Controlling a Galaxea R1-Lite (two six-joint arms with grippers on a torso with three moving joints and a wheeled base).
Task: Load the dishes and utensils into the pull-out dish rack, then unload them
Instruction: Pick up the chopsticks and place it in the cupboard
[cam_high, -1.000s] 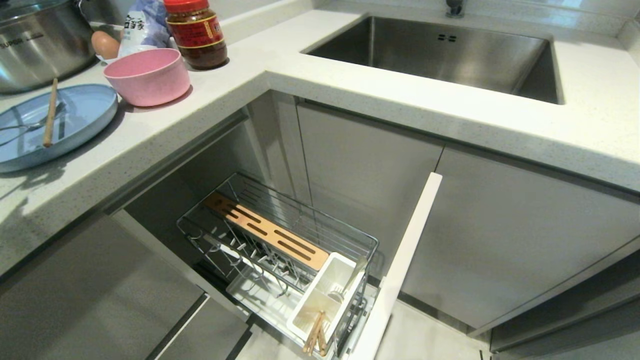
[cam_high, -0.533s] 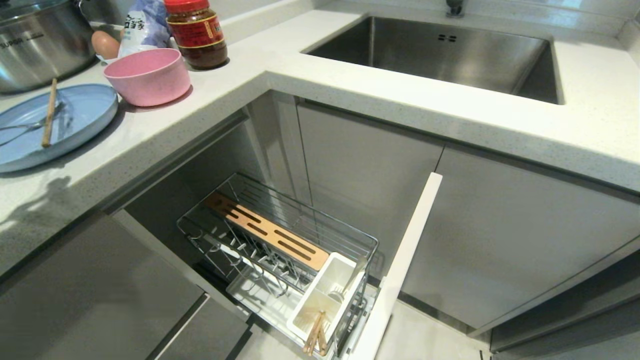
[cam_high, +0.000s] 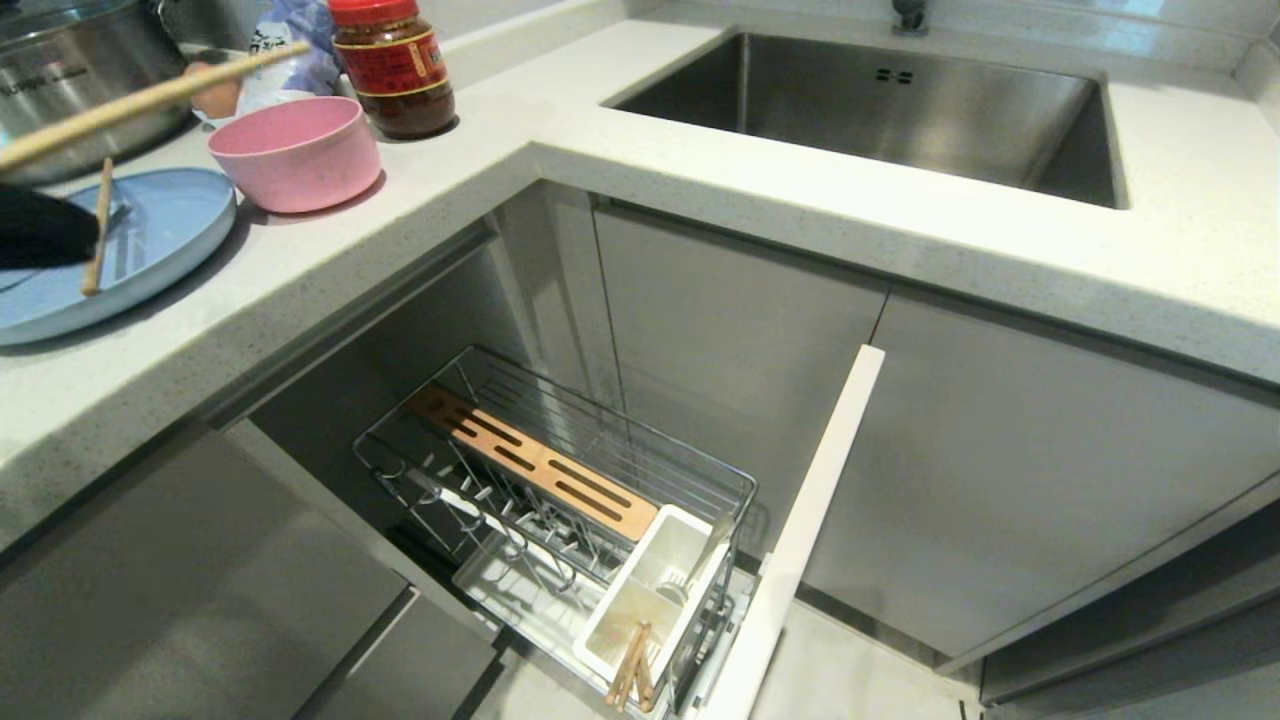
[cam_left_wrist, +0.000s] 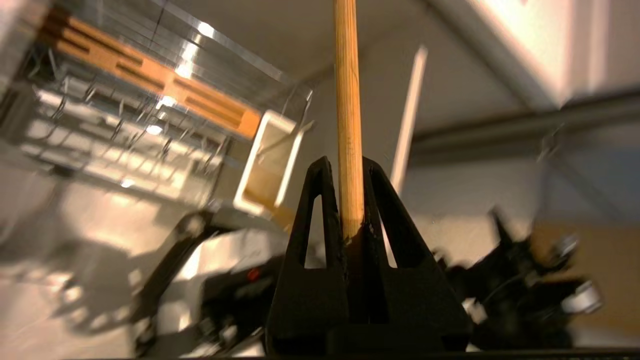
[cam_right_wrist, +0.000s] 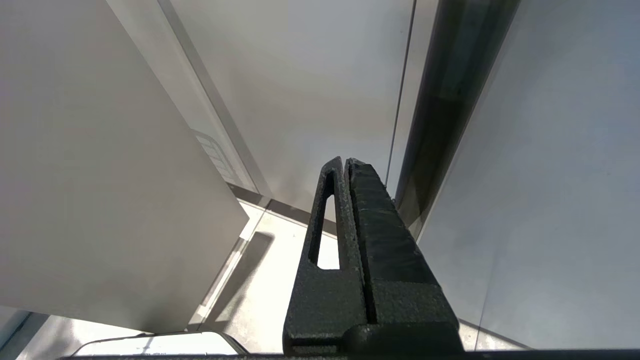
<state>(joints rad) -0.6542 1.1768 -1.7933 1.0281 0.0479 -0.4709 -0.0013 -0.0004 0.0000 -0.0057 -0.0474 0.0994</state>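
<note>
The left gripper is clamping one wooden chopstick between its fingers, the stick jutting straight out past the tips. In the head view that chopstick is slanting above the blue plate and pink bowl on the counter, where a second chopstick is lying on the plate. The dish rack is standing pulled out below, more chopsticks sitting in its white cup. The right gripper is hanging pressed shut and empty beside the cabinet fronts
</note>
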